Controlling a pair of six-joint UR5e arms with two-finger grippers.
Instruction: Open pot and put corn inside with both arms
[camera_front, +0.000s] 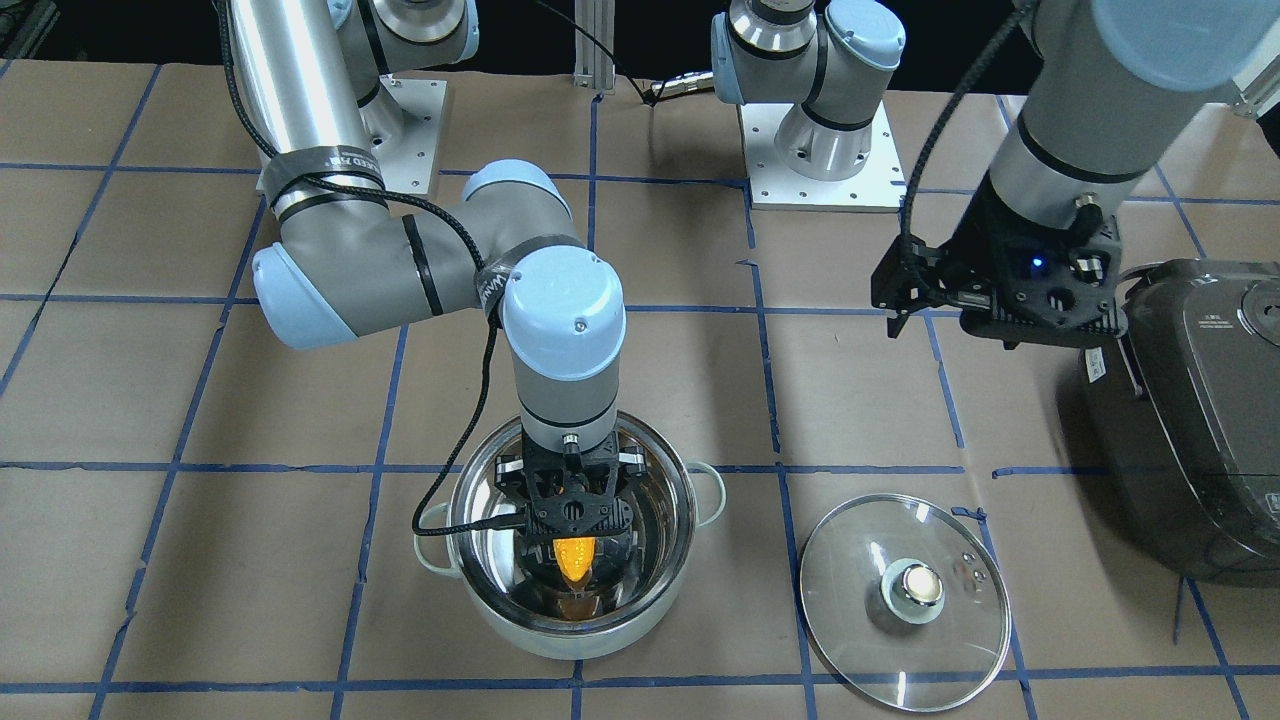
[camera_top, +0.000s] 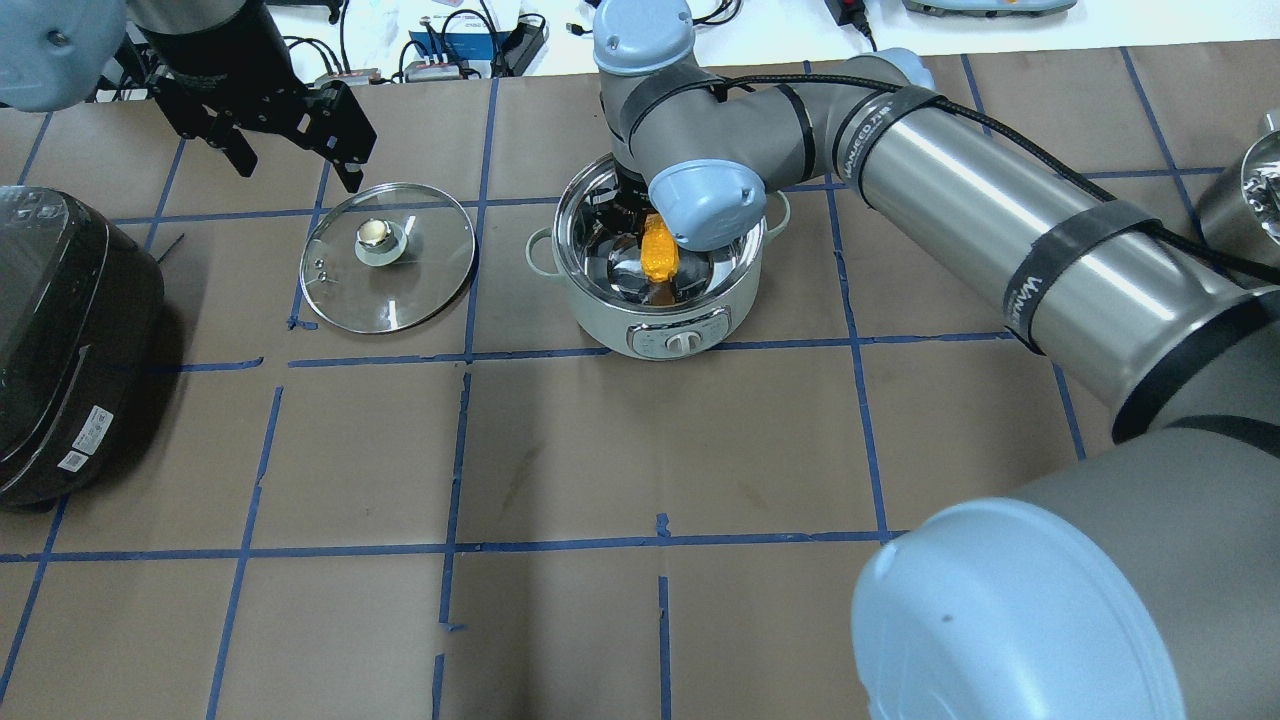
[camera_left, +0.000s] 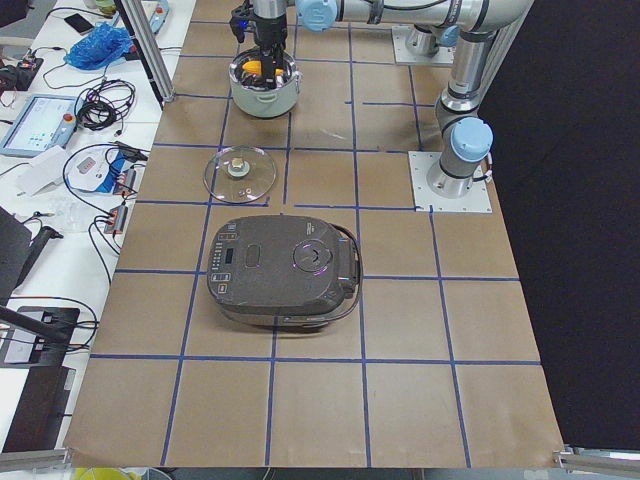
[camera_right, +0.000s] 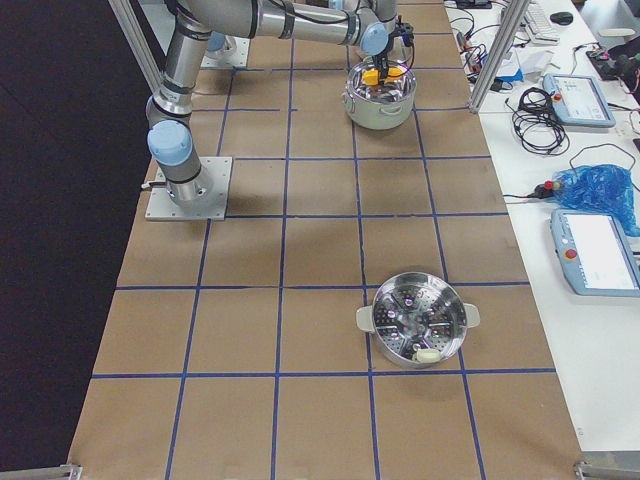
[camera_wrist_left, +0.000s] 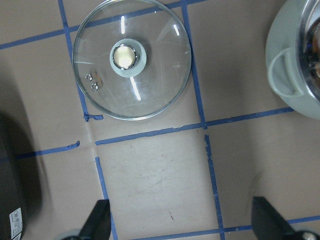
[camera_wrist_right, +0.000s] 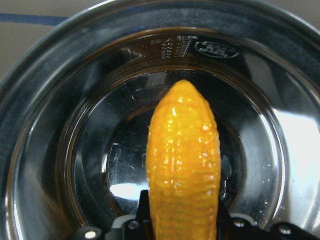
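Observation:
The steel pot (camera_front: 600, 640) stands open, with pale side handles; it also shows in the overhead view (camera_top: 600, 320). My right gripper (camera_front: 575, 545) reaches down into it and is shut on the yellow-orange corn (camera_front: 577, 562), which points tip-down above the pot's bottom (camera_wrist_right: 182, 165). The corn also shows in the overhead view (camera_top: 659, 255). The glass lid (camera_front: 870, 560) lies flat on the table beside the pot, knob up (camera_wrist_left: 155, 75). My left gripper (camera_front: 950, 330) (camera_wrist_left: 182, 225) is open and empty, raised above the table near the lid.
A dark grey rice cooker (camera_front: 1200, 420) sits beyond the lid on my left side (camera_top: 60, 340). A steel steamer basket (camera_right: 418, 320) stands far off on my right side. Blue tape lines grid the brown table cover.

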